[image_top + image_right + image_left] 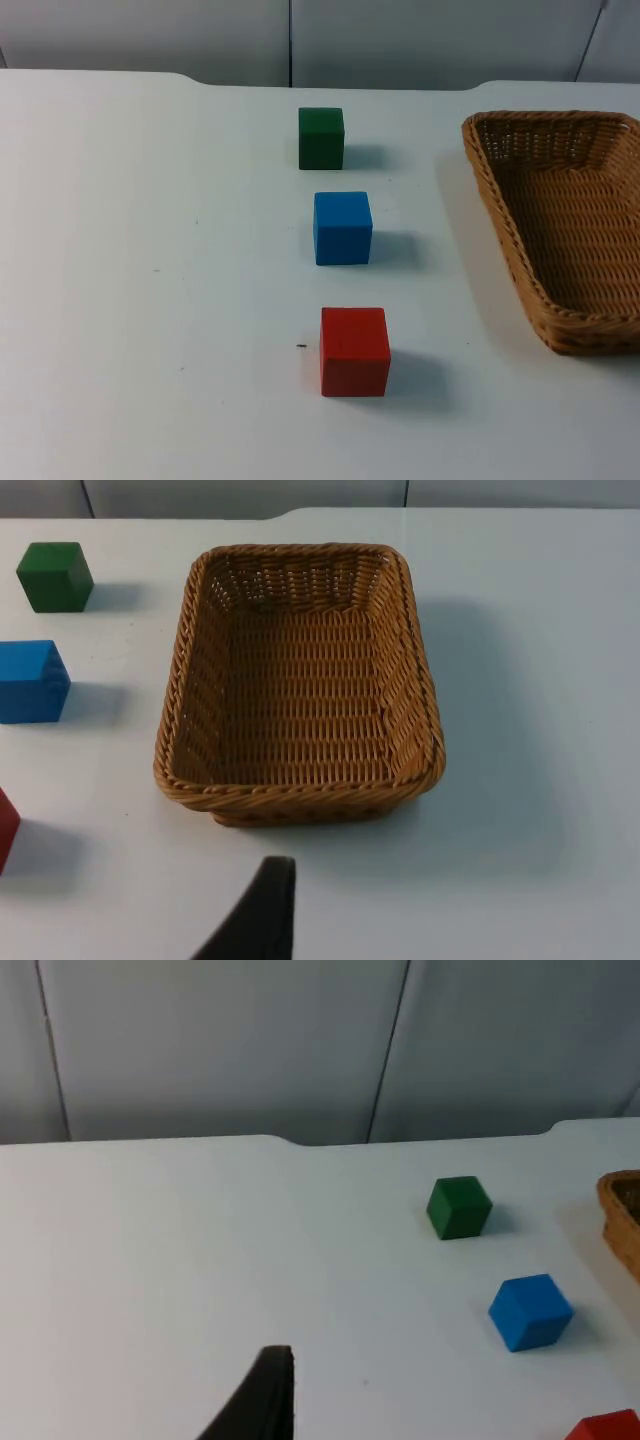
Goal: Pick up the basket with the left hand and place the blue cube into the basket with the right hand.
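The blue cube [342, 228] stands mid-table, in the middle of a row of three cubes. It also appears in the left wrist view [530, 1311] and the right wrist view [30, 681]. To its right sits the woven wicker basket [500, 215], empty and flat on the table. Its rim [300, 798] faces my right gripper [262, 910], which hovers a short way back from the basket's near short side. My left gripper [262, 1400] hangs over bare table well to the left of the cubes, with the basket's edge [622, 1210] far off.
A green cube [321, 138] stands behind the blue one and a red cube [354, 351] in front of it. The grey partition wall [300, 40] closes the table's far edge.
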